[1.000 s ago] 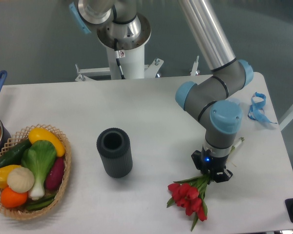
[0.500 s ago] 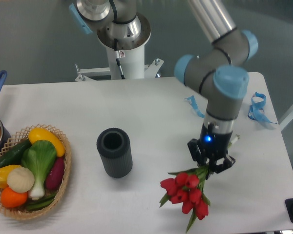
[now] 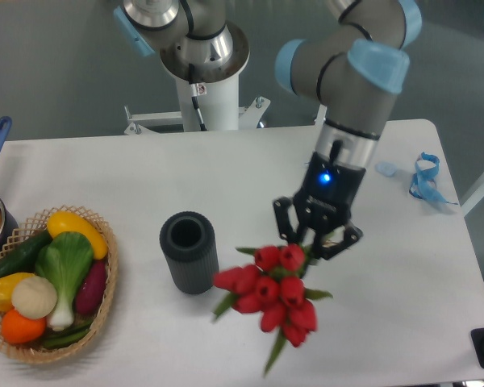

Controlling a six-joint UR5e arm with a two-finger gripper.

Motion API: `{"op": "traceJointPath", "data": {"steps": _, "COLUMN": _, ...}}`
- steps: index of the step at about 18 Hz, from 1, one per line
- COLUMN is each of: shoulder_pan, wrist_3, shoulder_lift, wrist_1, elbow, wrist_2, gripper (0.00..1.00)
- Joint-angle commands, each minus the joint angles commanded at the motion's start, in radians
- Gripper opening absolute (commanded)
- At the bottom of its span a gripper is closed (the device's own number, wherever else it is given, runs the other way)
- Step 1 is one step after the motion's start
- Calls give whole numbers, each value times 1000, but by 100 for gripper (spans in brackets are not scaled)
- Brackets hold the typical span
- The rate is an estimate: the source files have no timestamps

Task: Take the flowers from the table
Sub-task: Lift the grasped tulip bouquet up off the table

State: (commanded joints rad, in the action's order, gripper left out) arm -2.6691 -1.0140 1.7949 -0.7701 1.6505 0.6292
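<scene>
- Flowers [image 3: 268, 294]: red tulip bunch held up off the table [image 3: 113, 173], heads toward the camera, blurred, just right of the dark cylinder [image 3: 189, 251].
- Gripper [image 3: 315, 239]: fingers clamped on the stems.
- Wicker basket [image 3: 105, 302] of vegetables at left.
- Blue ribbon [image 3: 424, 177] at far right.

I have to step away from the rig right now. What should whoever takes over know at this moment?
Gripper: shut on the flowers, gripping the stems with the red blooms hanging below.
Flowers: look lifted off the table, just right of the dark cylinder.
Done: the pick-up appears made.
Left: hold the grip and keep the blooms clear of the cylinder. The basket and blue ribbon play no part.
</scene>
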Motion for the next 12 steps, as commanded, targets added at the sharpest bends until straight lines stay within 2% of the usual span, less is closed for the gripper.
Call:
{"op": "traceJointPath", "data": {"steps": 3, "shoulder_pan": -3, "wrist_3": 57, "shoulder_lift": -26, "wrist_1": 0, "elbow": 5, "wrist_2": -29, "gripper": 14}}
{"op": "traceJointPath", "data": {"steps": 12, "shoulder_pan": -37, "wrist_3": 58, "shoulder_lift": -43, "wrist_1": 3, "elbow": 22, "wrist_2": -49, "gripper": 14}}
